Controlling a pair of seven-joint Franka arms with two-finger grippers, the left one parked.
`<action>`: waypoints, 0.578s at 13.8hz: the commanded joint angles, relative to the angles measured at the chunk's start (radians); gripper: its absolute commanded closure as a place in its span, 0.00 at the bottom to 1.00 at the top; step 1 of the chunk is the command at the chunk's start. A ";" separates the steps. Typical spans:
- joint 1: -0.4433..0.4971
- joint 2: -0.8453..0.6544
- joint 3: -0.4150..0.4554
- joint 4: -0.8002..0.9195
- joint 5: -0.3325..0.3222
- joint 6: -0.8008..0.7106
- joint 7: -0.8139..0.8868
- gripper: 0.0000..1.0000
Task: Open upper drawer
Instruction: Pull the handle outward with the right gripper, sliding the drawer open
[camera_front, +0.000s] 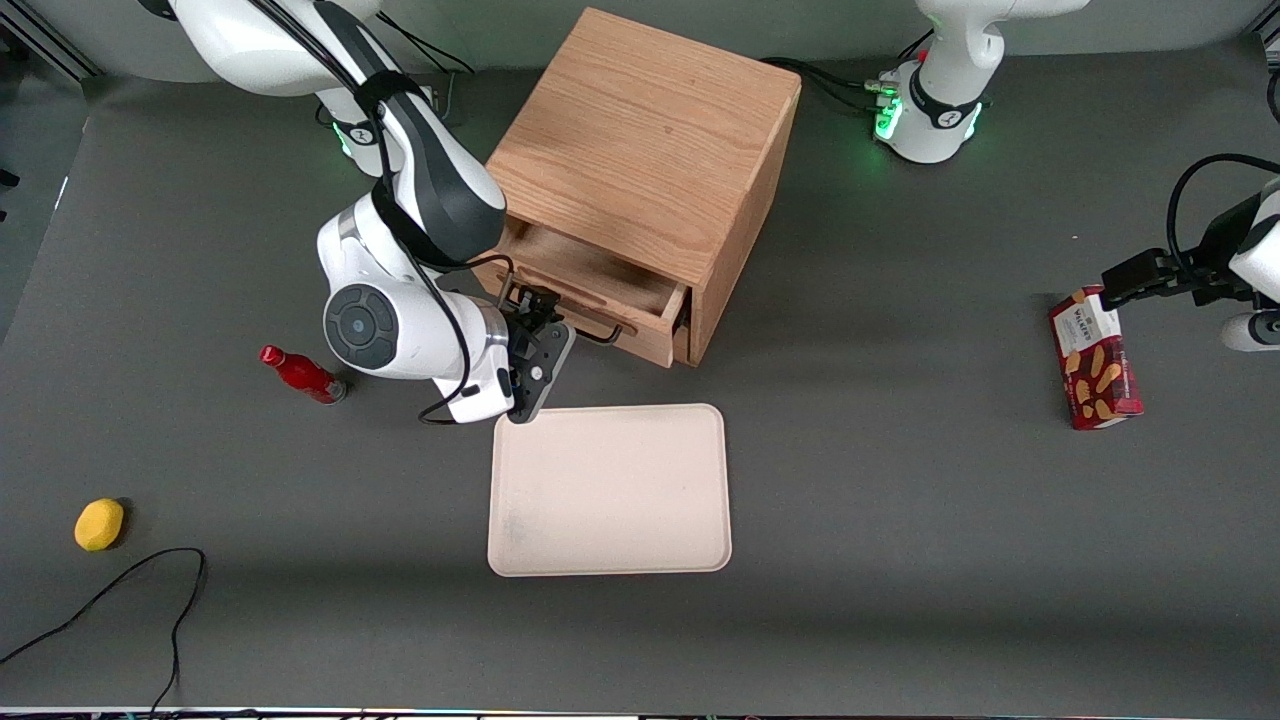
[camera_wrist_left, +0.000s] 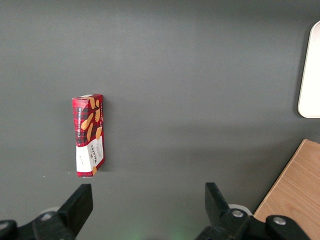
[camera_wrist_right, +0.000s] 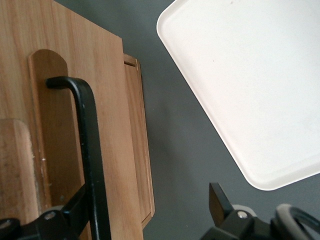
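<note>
Front view shows your gripper (camera_front: 535, 335) at the upper drawer (camera_front: 600, 295) handle (camera_wrist_right: 90, 150), fingers spread (handle beside one finger); pulling now, it could slip free.

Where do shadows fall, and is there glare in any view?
Front view: even light, a soft shadow beside the cabinet. Right wrist view: no glare; the gripper, fingers open, is at the black handle of the upper drawer.
</note>
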 joint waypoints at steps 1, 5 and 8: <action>-0.013 0.021 0.003 0.032 -0.009 -0.008 -0.054 0.00; -0.017 0.024 0.003 0.034 -0.009 0.000 -0.061 0.00; -0.028 0.024 0.003 0.051 -0.008 0.000 -0.085 0.00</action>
